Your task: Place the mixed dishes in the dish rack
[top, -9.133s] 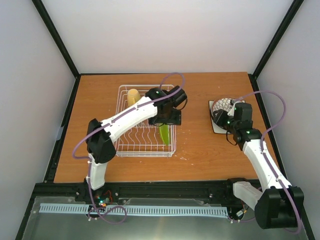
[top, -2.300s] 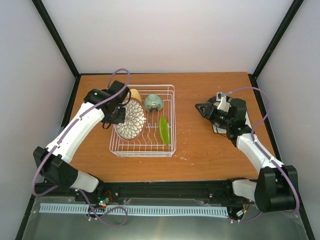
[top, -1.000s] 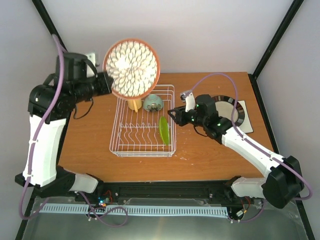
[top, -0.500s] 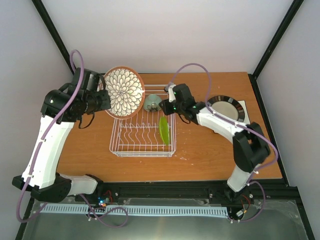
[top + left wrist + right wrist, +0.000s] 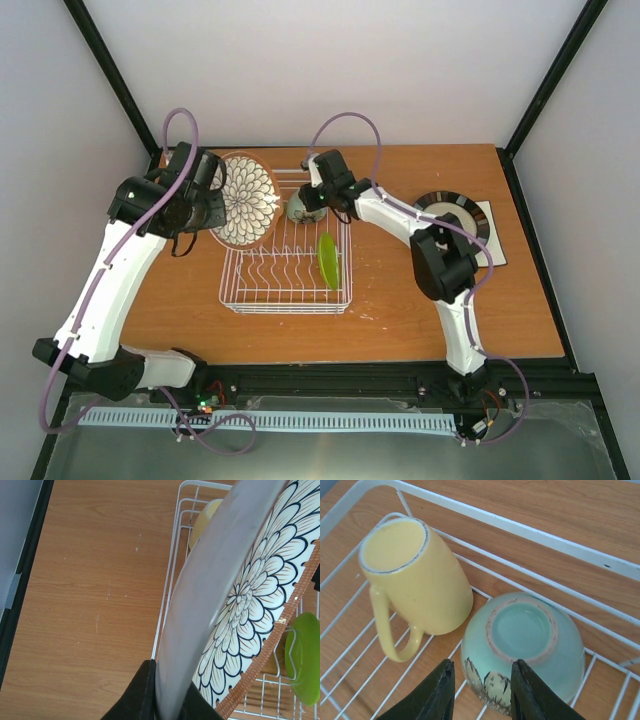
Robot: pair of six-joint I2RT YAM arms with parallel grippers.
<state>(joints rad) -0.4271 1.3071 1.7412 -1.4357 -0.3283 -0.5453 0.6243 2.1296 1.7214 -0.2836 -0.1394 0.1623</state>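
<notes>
Left gripper (image 5: 162, 700) is clamped on the rim of the petal-patterned red-rimmed plate (image 5: 243, 200), held on edge, long axis roughly 12-to-6, at the dish rack's (image 5: 285, 309) 10 o'clock corner. Free prong rows lie toward 5 o'clock; left arm is nearest. Right gripper (image 5: 482, 667) has jaws apart, empty, close over the upturned pale mint bowl (image 5: 522, 630) beside the yellow cup (image 5: 415, 575).
</notes>
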